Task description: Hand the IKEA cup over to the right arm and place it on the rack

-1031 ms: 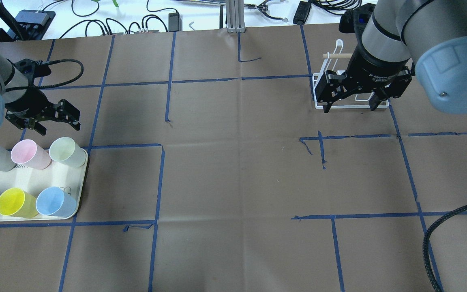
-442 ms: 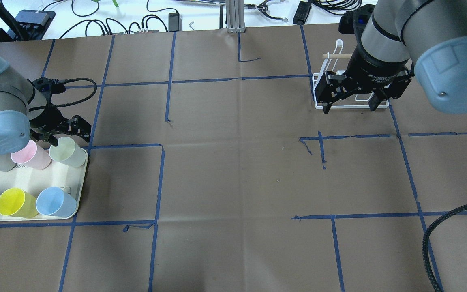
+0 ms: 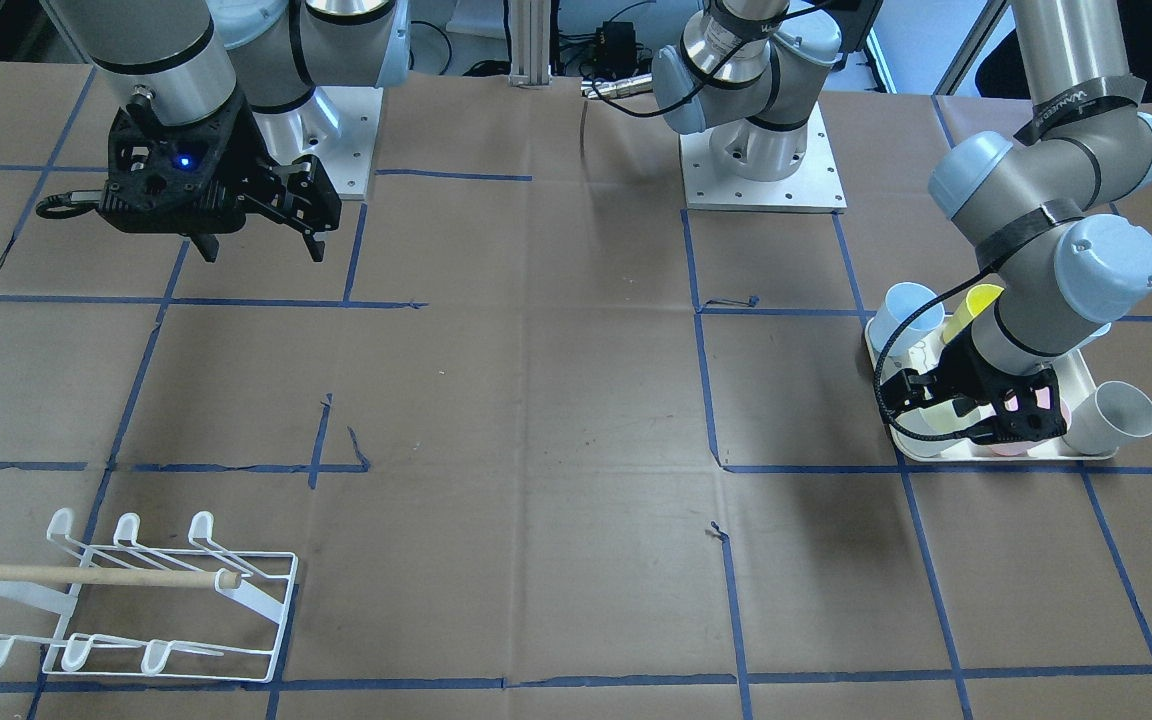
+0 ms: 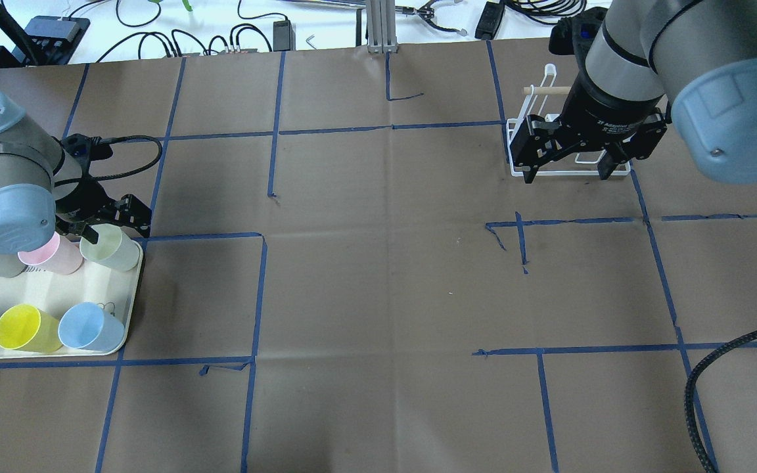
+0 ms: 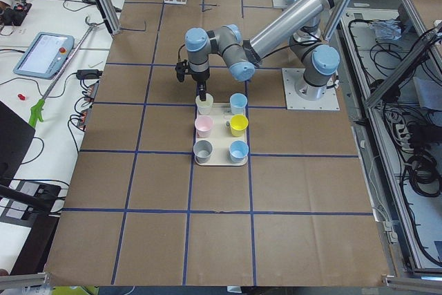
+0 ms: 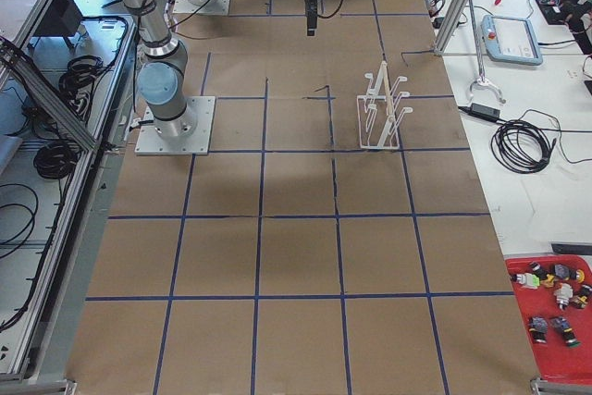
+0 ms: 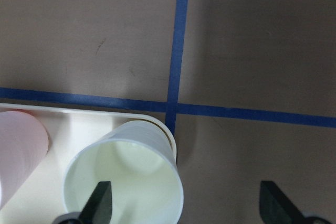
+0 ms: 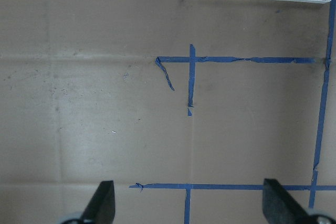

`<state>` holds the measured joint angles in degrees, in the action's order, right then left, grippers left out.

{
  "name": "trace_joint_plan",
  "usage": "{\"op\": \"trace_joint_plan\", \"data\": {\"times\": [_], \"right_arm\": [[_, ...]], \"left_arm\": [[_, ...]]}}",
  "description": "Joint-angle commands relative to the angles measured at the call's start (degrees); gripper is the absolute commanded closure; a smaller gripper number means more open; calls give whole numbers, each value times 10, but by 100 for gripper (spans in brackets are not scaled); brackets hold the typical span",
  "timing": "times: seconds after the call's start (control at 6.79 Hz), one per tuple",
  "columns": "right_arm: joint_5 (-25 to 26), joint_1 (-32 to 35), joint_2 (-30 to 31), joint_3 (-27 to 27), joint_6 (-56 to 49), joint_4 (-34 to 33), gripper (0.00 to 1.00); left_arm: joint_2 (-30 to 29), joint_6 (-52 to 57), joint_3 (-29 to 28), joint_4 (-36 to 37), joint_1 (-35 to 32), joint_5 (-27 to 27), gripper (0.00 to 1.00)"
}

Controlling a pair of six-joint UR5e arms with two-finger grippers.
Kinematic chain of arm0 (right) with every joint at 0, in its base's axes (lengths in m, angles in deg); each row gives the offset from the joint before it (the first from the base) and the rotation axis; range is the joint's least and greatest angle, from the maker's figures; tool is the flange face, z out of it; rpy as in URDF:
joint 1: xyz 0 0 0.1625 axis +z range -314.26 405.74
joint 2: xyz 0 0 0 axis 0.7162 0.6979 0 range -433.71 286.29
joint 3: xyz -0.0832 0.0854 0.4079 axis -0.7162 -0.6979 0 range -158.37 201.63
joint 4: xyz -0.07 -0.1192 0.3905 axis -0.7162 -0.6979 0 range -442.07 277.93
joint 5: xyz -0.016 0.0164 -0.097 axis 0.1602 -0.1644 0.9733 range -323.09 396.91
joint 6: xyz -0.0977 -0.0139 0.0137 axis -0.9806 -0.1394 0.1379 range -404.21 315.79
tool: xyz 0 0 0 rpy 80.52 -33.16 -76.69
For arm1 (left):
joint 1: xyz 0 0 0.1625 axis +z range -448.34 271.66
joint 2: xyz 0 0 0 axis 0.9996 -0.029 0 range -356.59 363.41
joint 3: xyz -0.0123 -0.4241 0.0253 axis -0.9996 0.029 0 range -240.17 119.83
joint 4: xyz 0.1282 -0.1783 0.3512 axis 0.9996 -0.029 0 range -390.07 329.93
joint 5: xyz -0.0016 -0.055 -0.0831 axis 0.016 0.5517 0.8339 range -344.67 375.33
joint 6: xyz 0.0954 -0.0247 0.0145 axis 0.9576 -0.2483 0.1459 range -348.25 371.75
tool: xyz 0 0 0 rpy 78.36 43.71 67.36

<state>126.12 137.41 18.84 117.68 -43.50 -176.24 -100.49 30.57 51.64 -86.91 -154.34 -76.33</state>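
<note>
Several IKEA cups stand on a cream tray (image 4: 56, 289) at the table's left. My left gripper (image 4: 108, 225) is open over the pale green cup (image 4: 110, 247) at the tray's far right corner. In the left wrist view one finger (image 7: 100, 204) is inside that cup's (image 7: 126, 182) mouth and the other is outside its rim. My right gripper (image 4: 568, 172) is open and empty, held above the table in front of the white wire rack (image 4: 531, 105). The rack also shows in the front view (image 3: 166, 600).
The other cups on the tray are pink (image 4: 46, 253), grey, yellow (image 4: 23, 328) and two blue (image 4: 86, 326). Blue tape lines cross the brown table cover. A thick ribbed black hose (image 4: 697, 394) hangs at the right front. Cables lie beyond the far edge.
My left arm has lowered and its open gripper has come down to the pale green cup's rim. The right arm has not moved.
</note>
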Motion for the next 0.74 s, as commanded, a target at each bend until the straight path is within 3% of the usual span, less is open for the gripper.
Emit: {"op": "trace_joint_plan", "data": {"times": [0.0,0.29,0.59], "right_arm": [[0,0,0,1,0,0,0],[0,0,0,2,0,0,0],[0,0,0,3,0,0,0]], "left_arm": [[-3,1,5,1,0,-9,0],[-4,1,4,1,0,-12,5],[-5,0,2,2,1,-12,32]]}}
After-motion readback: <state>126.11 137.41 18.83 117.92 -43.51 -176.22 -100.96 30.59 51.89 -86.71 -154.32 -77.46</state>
